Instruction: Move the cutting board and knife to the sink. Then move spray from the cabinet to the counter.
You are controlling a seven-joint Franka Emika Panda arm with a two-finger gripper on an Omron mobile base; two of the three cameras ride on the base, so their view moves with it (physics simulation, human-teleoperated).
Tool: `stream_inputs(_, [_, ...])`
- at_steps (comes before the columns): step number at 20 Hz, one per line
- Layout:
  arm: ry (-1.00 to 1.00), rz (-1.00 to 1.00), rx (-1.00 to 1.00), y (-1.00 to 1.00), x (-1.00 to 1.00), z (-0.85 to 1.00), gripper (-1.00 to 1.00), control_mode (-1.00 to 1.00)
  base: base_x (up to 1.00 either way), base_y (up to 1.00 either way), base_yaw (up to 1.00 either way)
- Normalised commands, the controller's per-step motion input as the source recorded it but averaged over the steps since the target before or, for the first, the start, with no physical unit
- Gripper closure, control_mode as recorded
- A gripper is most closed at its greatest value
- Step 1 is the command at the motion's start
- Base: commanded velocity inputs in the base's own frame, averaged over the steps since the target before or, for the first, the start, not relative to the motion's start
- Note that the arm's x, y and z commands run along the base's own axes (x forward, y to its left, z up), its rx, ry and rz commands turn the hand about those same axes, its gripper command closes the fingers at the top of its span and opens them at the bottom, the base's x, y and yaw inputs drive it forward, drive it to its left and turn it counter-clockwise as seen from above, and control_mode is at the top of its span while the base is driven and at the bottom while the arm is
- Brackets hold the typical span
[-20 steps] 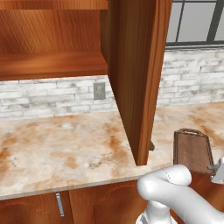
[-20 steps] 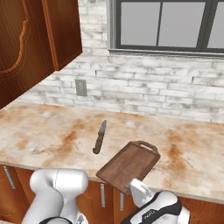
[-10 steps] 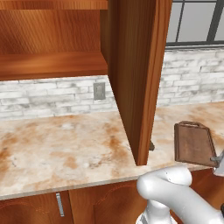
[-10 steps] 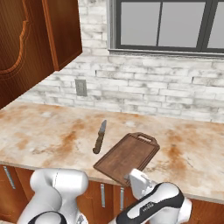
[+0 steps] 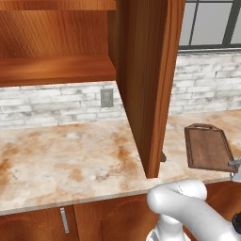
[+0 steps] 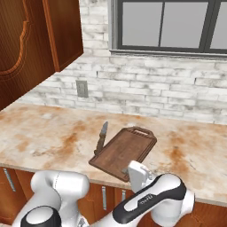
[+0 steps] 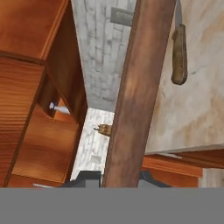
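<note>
Board sits at the surface front edge, your pincer clamped on its near rim. Keep it level, clear the knife alongside, carry toward the sink.

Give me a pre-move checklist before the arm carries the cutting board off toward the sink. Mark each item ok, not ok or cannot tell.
1. Gripper shut on the cutting board: ok; in the hand view the board's edge runs down between the fingertips.
2. Grip at the board's near edge, handle loop at the far end: ok.
3. Board lifted clear of the counter: cannot tell; it looks tilted, with its near edge past the counter's front.
4. Knife apart from the board: ok; it lies on the counter beside the board's left side.
5. Open cabinet door out of the way: cannot tell; it hangs just left of the board.
6. Route to the sink: cannot tell.
</note>
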Motion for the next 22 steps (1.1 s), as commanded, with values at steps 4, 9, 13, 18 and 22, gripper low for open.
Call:
stream_inputs(4, [0.00,0.04,0.00,0.06,-0.08,0.45,1.00,-1.00,0.00,0.00,0.00])
stream_inputs(9, [0.00,0.02,0.00,0.09,-0.04,0.48,1.00,-1.00,0.00,0.00,0.00])
stream_inputs(13, [-0.02,0.00,0.00,0.14,-0.04,0.45,1.00,-1.00,0.00,0.00,0.00])
stream_inputs(18, [-0.04,0.00,0.00,0.12,-0.08,0.39,1.00,-1.00,0.00,0.00,0.00])
stream_inputs(22, [-0.04,0.02,0.00,0.03,-0.17,0.36,1.00,-1.00,0.00,0.00,0.00])
